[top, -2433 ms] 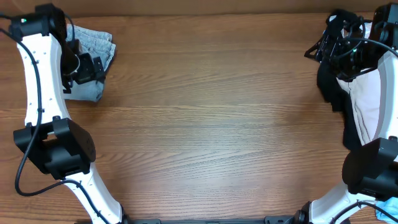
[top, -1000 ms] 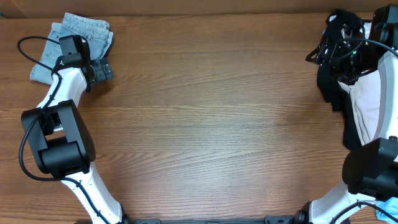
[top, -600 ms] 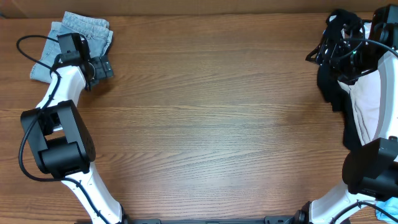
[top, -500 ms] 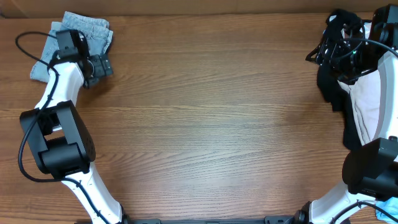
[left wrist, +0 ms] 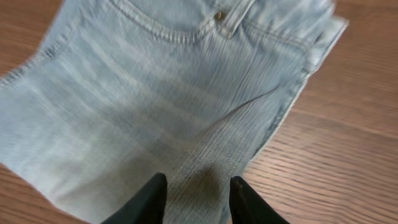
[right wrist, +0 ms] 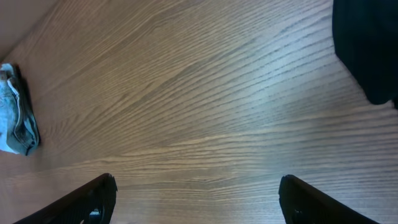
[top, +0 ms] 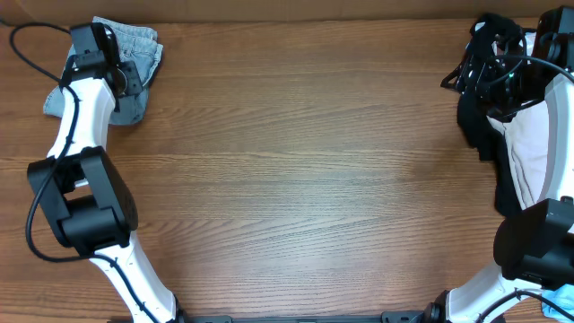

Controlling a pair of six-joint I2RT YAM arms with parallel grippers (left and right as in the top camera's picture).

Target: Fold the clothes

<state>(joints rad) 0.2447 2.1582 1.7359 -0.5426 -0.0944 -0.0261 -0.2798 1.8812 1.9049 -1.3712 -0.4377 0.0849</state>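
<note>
One broad wooden tabletop (top: 296, 179) takes up nearly the whole overhead view, bare wood grain across its middle. Next in size are the two arms: the left arm (top: 76, 135) reaches up to the far left corner and the right arm (top: 538, 233) reaches up along the right edge. A black garment (top: 475, 121) lies heaped at the far right of the tabletop, with a pale beige cloth (top: 529, 152) lying against it, partly under the right arm. The denim shorts (top: 139, 45) lie in a compact, faded light-blue bundle at the far left corner, well apart from the dark heap. The left hand (left wrist: 198, 186) hovers above the shorts, its fingers (left wrist: 152, 199) drawn narrow over the denim, and a crease runs away from between them toward the edge of the cloth. The right hand (right wrist: 199, 196) hangs over bare wood near the black garment, fingers spread wide with nothing between them. Smallest is a copper rivet (left wrist: 219, 15) beside a curved line of pocket stitching on the denim
</note>
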